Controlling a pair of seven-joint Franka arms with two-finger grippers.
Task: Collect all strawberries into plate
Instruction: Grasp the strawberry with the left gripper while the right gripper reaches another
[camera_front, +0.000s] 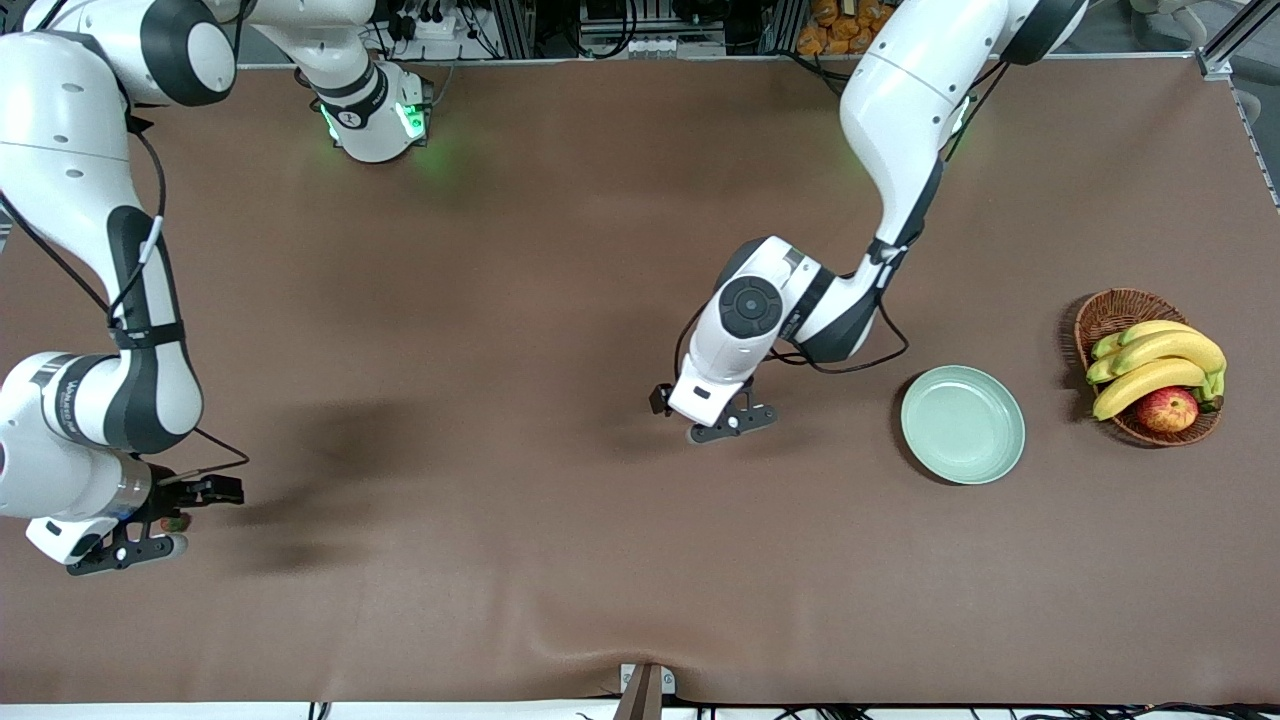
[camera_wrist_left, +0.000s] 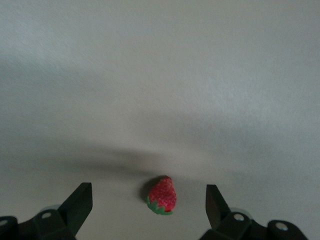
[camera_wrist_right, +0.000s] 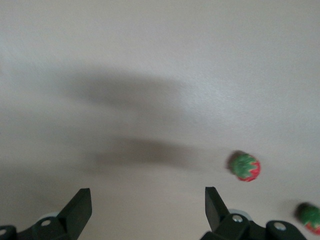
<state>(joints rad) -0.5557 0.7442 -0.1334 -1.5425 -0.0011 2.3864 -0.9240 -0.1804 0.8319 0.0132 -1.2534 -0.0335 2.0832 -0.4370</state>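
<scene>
The plate (camera_front: 962, 424), a pale mint-green dish, sits on the brown table (camera_front: 500, 300) with nothing in it, and serves as the landmark here. Just beside it, toward the left arm's end, a wicker basket (camera_front: 1112, 312) holds bananas (camera_front: 1150, 365) and an apple (camera_front: 1167, 409). The left gripper (camera_front: 722, 425) hangs low over the table near the plate, toward the right arm's end of it, its fingers (camera_wrist_left: 80, 202) spread wide apart with one strawberry (camera_wrist_left: 162, 195) lying on the cloth between them, untouched. The right gripper (camera_front: 135, 535) is well apart from the plate, at the right arm's end, fingers likewise apart and holding nothing; two strawberries (camera_wrist_right: 244, 166) (camera_wrist_right: 311, 218) lie on the cloth just beside it.
</scene>
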